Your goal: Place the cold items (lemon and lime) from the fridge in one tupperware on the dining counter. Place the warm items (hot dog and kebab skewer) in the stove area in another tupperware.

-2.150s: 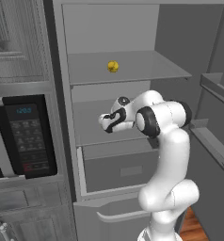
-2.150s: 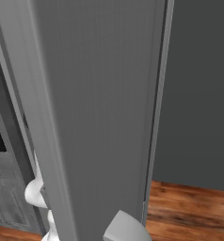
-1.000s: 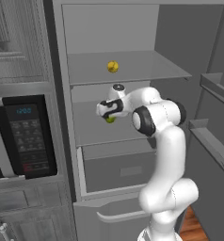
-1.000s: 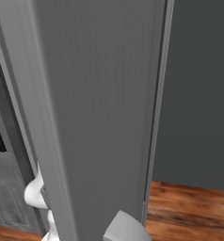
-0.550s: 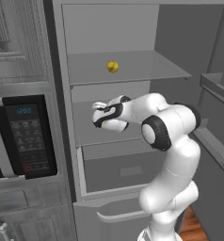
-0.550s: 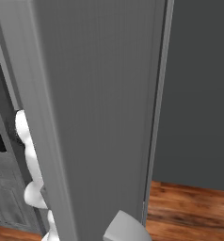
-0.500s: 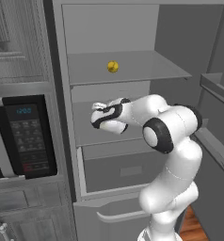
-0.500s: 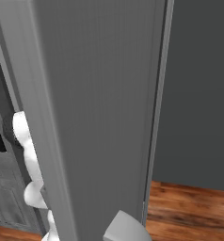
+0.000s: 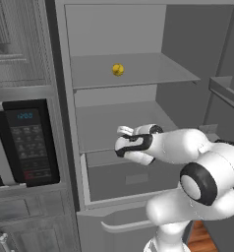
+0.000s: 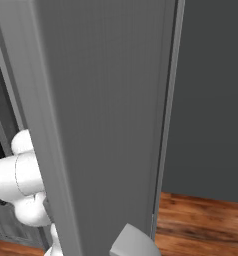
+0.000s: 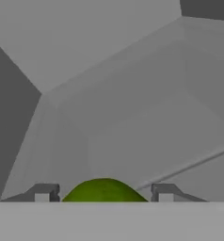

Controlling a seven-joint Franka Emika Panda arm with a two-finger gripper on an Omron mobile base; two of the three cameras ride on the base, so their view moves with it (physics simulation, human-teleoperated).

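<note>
Lime [image 11: 103, 189] sits between the spread fingers [image 11: 44, 192]; whether they pinch it is unclear.

Illumination is flat and even across all views, with no identifiable light source and no glare. The fridge [image 9: 138, 98] interior renders in soft grey tones; shading darkens gradually toward its right wall and beneath each shelf [image 9: 133, 74]. Cast shadows are faint. The hand view is low in resolution and slightly soft. The right base view shows the door panel [image 10: 106, 125] with fine vertical banding. No edge distortion is apparent.
</note>
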